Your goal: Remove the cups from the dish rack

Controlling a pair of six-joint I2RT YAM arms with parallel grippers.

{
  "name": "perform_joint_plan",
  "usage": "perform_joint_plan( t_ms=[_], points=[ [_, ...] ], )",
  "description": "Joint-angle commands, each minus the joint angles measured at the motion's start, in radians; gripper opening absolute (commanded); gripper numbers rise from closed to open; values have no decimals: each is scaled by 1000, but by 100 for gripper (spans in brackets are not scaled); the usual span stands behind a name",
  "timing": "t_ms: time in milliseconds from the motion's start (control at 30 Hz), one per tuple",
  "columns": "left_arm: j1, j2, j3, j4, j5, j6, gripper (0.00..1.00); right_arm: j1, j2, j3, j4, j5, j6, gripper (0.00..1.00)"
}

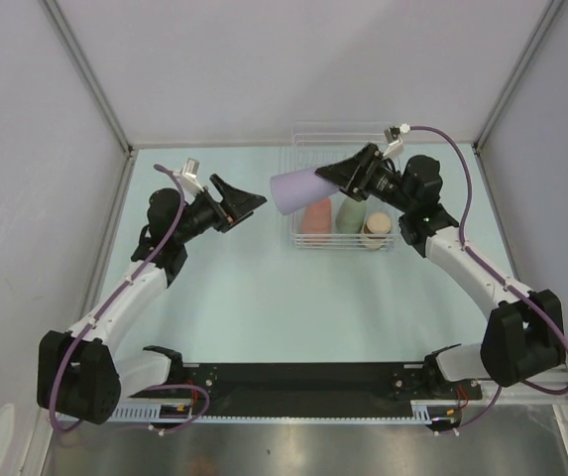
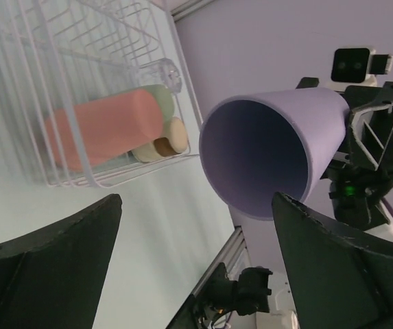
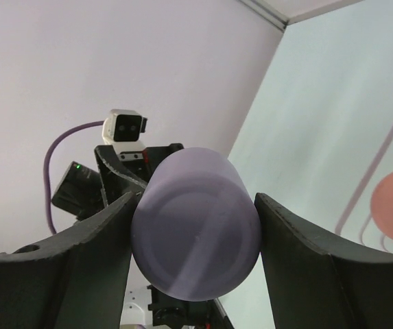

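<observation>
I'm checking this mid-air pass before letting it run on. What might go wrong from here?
1. The lilac cup lies sideways in the air, clamped near its base by the right end effector alone; released early, it would likely fall to the table.
2. The left end effector is open, facing the cup's wide mouth; a grip on that tapered rim may slip.

A pale mint-green table (image 1: pixel 264 297) is filling the middle of the top view, stretching from the upper third of the frame down towards the bottom. The white wire dish rack (image 1: pixel 335 134) is sitting directly on it at upper centre-right, right against the table's far edge. A black mounting strip (image 1: pixel 293 382) is lying across the table's near edge, at lower centre.
</observation>
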Motion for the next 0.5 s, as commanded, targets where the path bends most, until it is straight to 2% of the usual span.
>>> perform_joint_plan(
  t_ms=[0,267,467],
  points=[
    [1,-57,-20,198,84,-82,96,31,-46,-24,109,-26,33,0],
    [2,-119,6,94,-8,-17,96,21,-66,-58,124,5,30,0],
    [1,-104,15,103,-7,-21,96,39,-24,-52,131,-12,36,0]
  ],
)
